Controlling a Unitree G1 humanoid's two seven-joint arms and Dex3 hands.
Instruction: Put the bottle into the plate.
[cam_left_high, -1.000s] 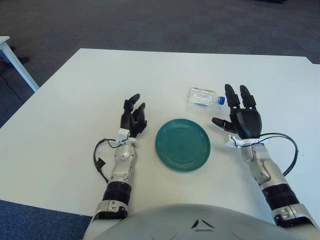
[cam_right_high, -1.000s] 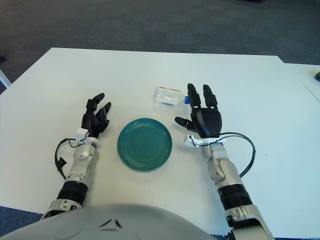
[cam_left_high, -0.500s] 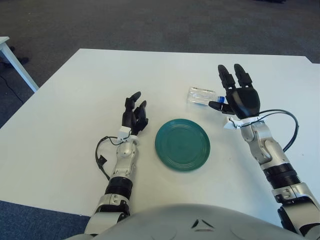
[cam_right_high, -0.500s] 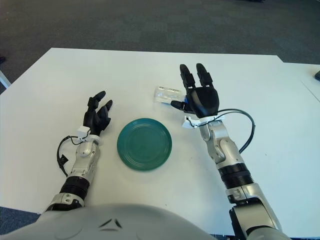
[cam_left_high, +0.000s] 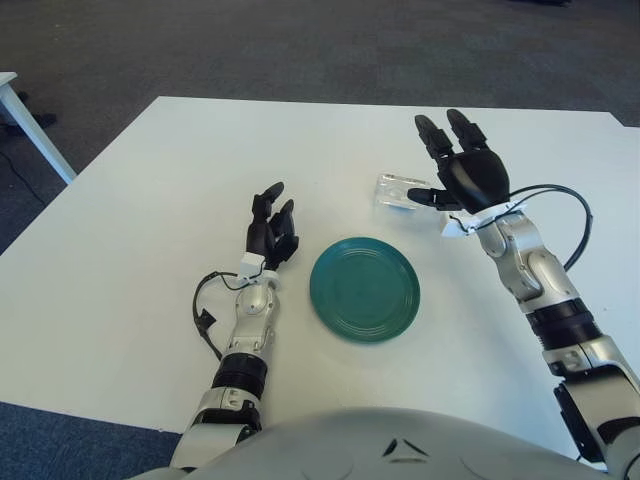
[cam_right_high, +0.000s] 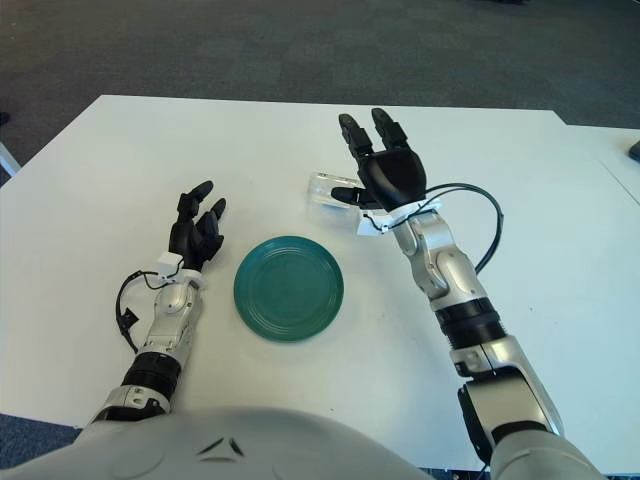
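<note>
Right hand (cam_left_high: 468, 172) spread open over bottle (cam_left_high: 398, 191), gripping nothing; plate (cam_left_high: 365, 288) mid-table (cam_left_high: 150, 200); left hand (cam_left_high: 270, 228) relaxed open beside plate's left

On the table (cam_left_high: 140, 240), the plate (cam_left_high: 365, 289) sits near the front edge, roughly midway between the two arms. The bottle (cam_left_high: 398, 191) lies on its side behind the plate and a little to its right, apart from it. The right hand (cam_left_high: 468, 174) shows over the right end of the bottle, fingers spread, covering that end from view; it does not touch the bottle. The left hand (cam_left_high: 269, 226) shows just to the left of the plate, fingers loosely extended toward the far side of the table, well apart from the bottle.
</note>
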